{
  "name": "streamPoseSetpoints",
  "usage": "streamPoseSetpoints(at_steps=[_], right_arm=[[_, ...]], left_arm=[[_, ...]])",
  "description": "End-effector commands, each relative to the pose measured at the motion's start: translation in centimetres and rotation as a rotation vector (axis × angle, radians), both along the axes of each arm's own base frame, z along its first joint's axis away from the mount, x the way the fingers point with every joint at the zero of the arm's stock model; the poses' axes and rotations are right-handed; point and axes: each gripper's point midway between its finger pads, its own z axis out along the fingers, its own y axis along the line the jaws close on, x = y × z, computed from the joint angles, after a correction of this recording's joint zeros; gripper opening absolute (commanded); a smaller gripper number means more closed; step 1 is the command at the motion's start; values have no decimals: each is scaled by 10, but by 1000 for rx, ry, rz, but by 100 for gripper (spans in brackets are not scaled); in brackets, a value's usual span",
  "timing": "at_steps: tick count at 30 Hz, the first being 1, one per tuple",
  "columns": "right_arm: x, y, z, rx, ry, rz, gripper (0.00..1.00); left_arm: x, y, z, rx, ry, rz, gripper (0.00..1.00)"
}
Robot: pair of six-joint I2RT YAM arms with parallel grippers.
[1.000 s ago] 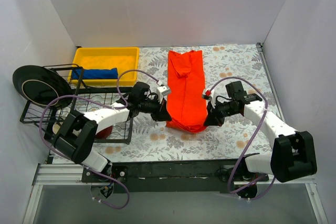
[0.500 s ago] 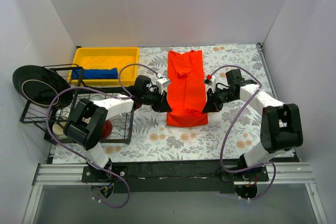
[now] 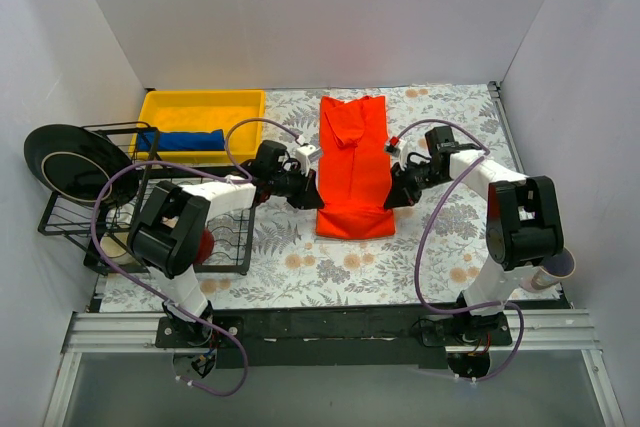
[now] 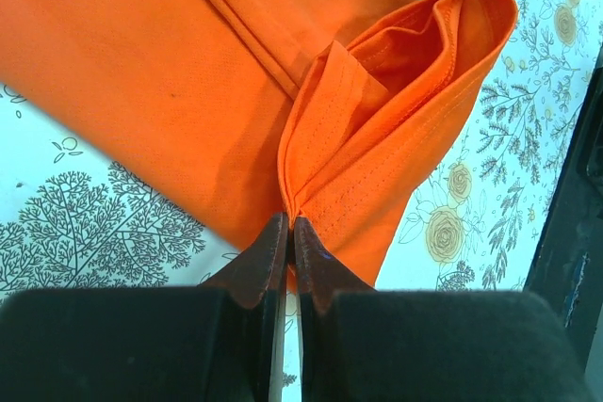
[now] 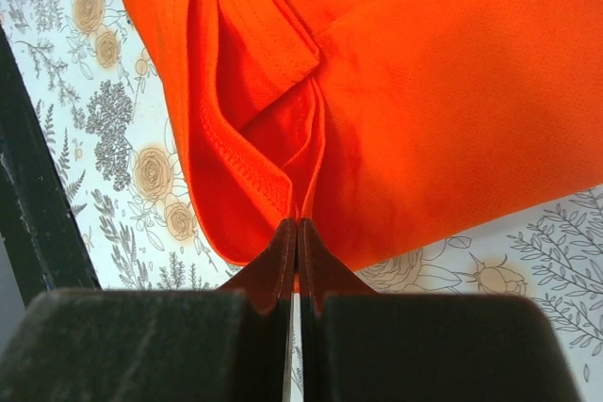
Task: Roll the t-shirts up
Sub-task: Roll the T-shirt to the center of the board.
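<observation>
The orange-red t-shirt lies as a long folded strip down the middle of the table, its near end folded back over itself. My left gripper is shut on the left side of that fold; in the left wrist view the gripper pinches the gathered cloth. My right gripper is shut on the fold's right side; the right wrist view shows the gripper pinching the hem. A royal blue t-shirt lies rolled in the yellow bin.
A black wire rack with a black plate stands at the left, a red bowl under it. A cup stands by the right arm's base. White walls close in the flowered table.
Both grippers have carried the shirt's near end away from the arms, folding it further up over the strip. The near edge now lies only slightly farther from the front.
</observation>
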Motion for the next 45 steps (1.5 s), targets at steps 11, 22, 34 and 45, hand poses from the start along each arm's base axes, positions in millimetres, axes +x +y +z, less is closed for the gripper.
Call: streamPoseSetpoints(at_steps=[11,22,34,45], right_arm=[[54,-19,50,-64,-214,-135,56],[7,-18,56,-100,-324,17,55],[-2,-22,61,-114,-345,-16,55],[-22,-26,50,-126,-431,67,55]], left_arm=[[32,16,62,47,-189,106,36],[-52,8,62,22,-567,-425,54],[-62,-14,10,114,-836,-773,55],[-58,-15,-42,190,-740,-826,45]])
